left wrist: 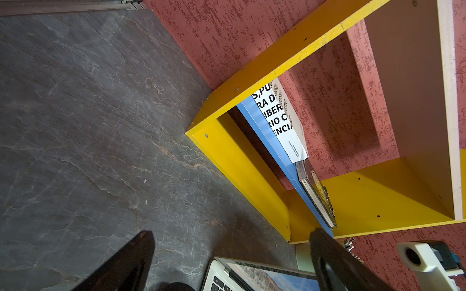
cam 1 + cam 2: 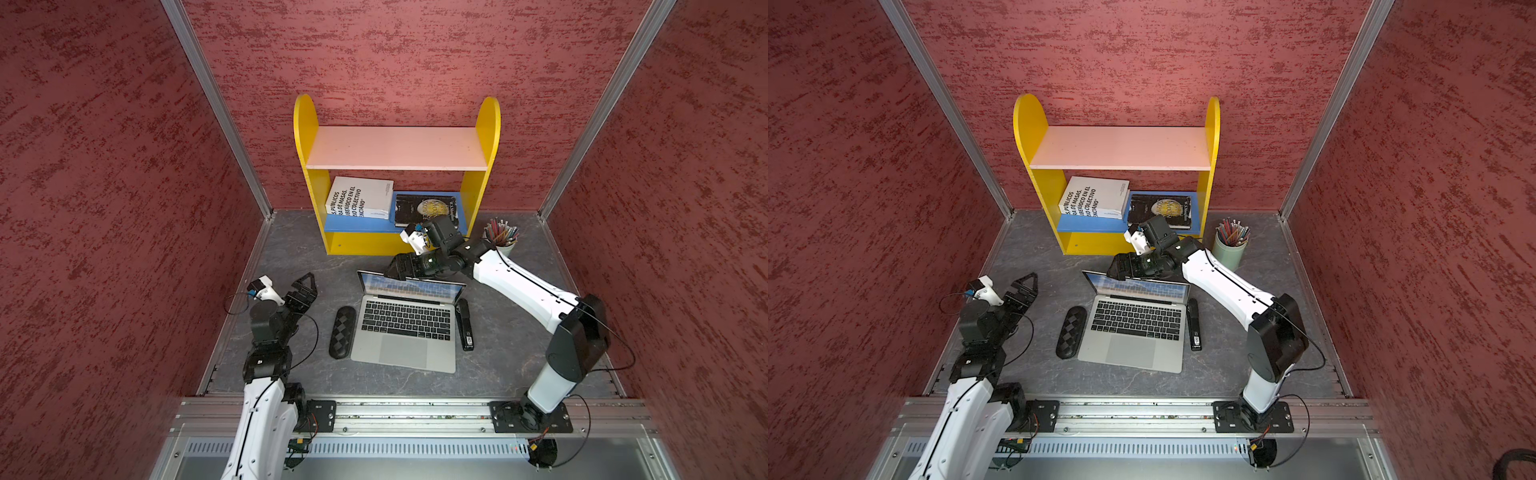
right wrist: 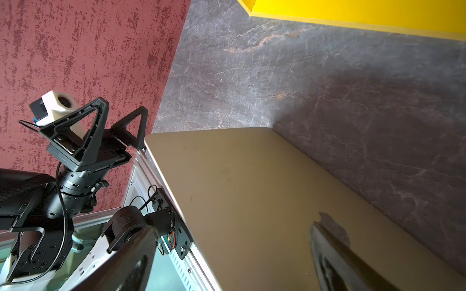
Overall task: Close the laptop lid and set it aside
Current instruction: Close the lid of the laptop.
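Right now the right end effector (image 2: 397, 267) is hanging with its jaws spread wide and gripping nothing, just behind the top edge of the laptop lid (image 2: 412, 287), near the middle of the frame in both top views. In the right wrist view the lid's silver back is filling the gap between the two fingers (image 3: 332, 259); whether either finger is touching it cannot be told.

From this end effector the lid is lying toward the lower edge of the frame, with its screen facing that way and tilting back past upright. Its long axis is running left to right across the frame, crosswise to the push that closing seems to call for.

The laptop (image 2: 405, 332) is sitting open on the grey surface (image 2: 291, 249), below the yellow shelf (image 2: 303, 137). A black case (image 2: 343, 332) is lying just beside its left edge and a black stapler (image 2: 465, 324) just beside its right.

The left end effector (image 2: 305, 291) is likewise standing released and empty at the left of the frame, beyond the case and well apart from the laptop. The right arm is therefore looking much the nearer one for tipping the lid down onto the keys, a step not yet begun.
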